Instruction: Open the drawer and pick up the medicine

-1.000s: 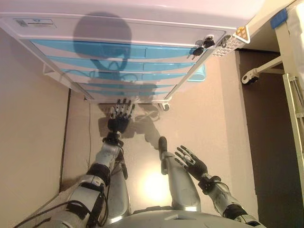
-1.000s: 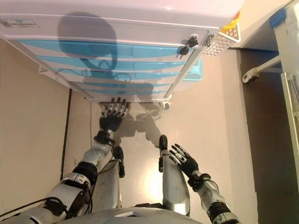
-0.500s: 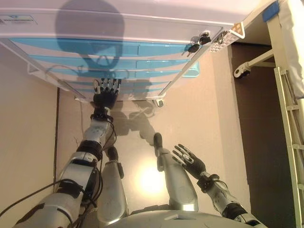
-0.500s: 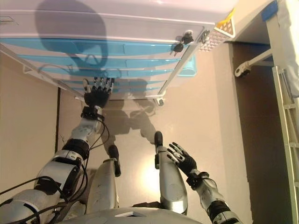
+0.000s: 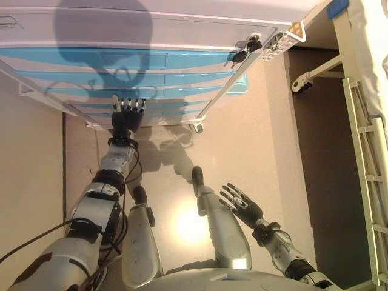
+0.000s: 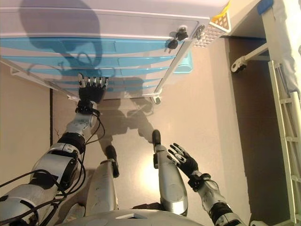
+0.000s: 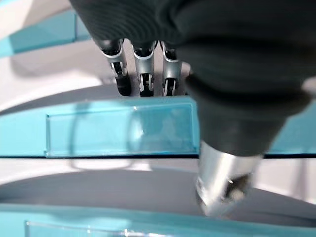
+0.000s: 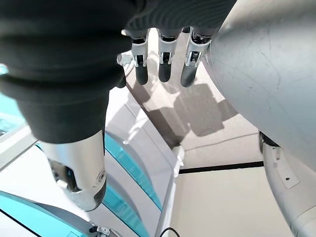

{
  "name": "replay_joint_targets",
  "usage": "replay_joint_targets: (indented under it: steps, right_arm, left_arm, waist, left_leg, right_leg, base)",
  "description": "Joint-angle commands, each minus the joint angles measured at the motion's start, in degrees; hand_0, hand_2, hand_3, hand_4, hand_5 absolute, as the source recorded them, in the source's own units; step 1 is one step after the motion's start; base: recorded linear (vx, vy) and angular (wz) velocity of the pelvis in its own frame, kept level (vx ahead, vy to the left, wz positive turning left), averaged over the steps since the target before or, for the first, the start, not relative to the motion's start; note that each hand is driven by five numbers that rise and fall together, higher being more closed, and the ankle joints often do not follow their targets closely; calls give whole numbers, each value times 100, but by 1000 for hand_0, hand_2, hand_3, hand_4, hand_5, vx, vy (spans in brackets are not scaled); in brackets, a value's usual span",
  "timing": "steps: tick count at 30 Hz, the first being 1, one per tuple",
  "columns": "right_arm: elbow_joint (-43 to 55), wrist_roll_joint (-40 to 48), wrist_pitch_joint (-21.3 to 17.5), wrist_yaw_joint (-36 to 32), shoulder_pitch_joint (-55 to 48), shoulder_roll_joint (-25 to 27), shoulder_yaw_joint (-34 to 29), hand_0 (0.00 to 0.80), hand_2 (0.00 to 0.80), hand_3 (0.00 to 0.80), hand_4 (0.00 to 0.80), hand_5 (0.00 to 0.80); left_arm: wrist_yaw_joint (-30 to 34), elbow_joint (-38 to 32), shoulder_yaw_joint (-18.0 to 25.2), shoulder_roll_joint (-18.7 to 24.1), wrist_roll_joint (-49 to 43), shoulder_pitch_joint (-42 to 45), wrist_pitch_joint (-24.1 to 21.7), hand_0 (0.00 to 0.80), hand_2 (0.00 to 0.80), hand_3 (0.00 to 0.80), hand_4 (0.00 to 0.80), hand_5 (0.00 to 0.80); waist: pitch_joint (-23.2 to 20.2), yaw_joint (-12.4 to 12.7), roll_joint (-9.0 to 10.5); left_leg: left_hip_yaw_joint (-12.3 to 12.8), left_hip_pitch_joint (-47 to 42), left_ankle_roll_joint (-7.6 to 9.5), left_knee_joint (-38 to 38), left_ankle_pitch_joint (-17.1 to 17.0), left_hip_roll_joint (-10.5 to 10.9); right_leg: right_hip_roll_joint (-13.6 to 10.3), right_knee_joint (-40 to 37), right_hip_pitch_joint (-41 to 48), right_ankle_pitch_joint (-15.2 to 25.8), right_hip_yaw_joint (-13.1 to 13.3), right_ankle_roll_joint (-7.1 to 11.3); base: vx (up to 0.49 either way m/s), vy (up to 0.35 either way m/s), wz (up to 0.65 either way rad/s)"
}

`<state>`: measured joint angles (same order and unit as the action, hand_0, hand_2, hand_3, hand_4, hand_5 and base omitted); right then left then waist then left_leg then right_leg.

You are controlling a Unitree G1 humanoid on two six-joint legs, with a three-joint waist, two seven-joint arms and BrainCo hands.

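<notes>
A white cabinet (image 5: 151, 24) stands in front of me with several teal drawer fronts (image 5: 121, 59), all closed. My left hand (image 5: 125, 115) reaches out to the lower drawers. In the left wrist view its fingers (image 7: 143, 74) are straight, their tips at the white band above a teal drawer front (image 7: 118, 131), and they hold nothing. My right hand (image 5: 242, 205) hangs low at my right side, open and empty, with straight fingers (image 8: 160, 64) in the right wrist view. No medicine is in view.
Keys (image 5: 242, 51) hang from a lock at the cabinet's upper right corner. The cabinet stands on casters (image 5: 197, 127). A white bed frame (image 5: 364, 121) with a wheel (image 5: 298, 85) stands to the right. Beige floor (image 5: 260, 139) lies between them.
The camera has shifted. My left hand has moved forward from the cabinet's bottom edge onto the lower drawer fronts. My right hand has stayed where it was.
</notes>
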<state>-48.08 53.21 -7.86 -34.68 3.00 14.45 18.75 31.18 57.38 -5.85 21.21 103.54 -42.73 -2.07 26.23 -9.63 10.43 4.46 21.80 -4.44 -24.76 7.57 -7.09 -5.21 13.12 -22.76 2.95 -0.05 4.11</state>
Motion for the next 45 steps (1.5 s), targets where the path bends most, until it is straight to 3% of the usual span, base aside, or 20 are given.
replay_joint_targets:
  steps: [1,8,16,35,45]
  right_arm:
    - [259,24,56,-134,-491,143,366,0,0,0,0,0]
    - [308,17,88,-70,-490,131,313,0,0,0,0,0]
    - [287,-112,132,14,-459,93,186,0,0,0,0,0]
    - [306,-440,266,40,-422,0,-124,0,0,0,0,0]
    - [159,-558,241,12,-388,-81,-265,0,0,0,0,0]
  left_arm:
    - [550,-667,205,288,120,-804,-345,800,800,800,800,800]
    - [725,-950,174,204,107,-587,-360,800,800,800,800,800]
    - [1013,-942,170,-175,204,176,-275,800,800,800,800,800]
    - [1627,22,320,-889,-254,1830,-20,800,800,800,800,800]
    - [1304,467,413,-976,-380,2337,162,800,800,800,800,800]
  waist:
    - [66,51,-109]
    - [54,123,-159]
    - [38,244,-233]
    - [101,510,-225]
    - [128,640,-224]
  left_leg:
    - [12,117,257,299,-478,49]
    - [-11,34,249,432,-529,93]
    - [-77,-103,248,604,-611,147]
    - [-308,-222,263,766,-743,191]
    - [-390,-198,267,752,-775,204]
  right_leg:
    - [162,431,120,-235,-36,-137]
    - [148,388,186,-243,-104,-164]
    - [125,350,297,-259,-204,-184]
    - [170,433,393,-331,-415,-186]
    - [179,469,401,-348,-533,-172]
  base:
    - [0,0,0]
    - [0,0,0]
    - [0,0,0]
    - [2,-8,3]
    - [0,0,0]
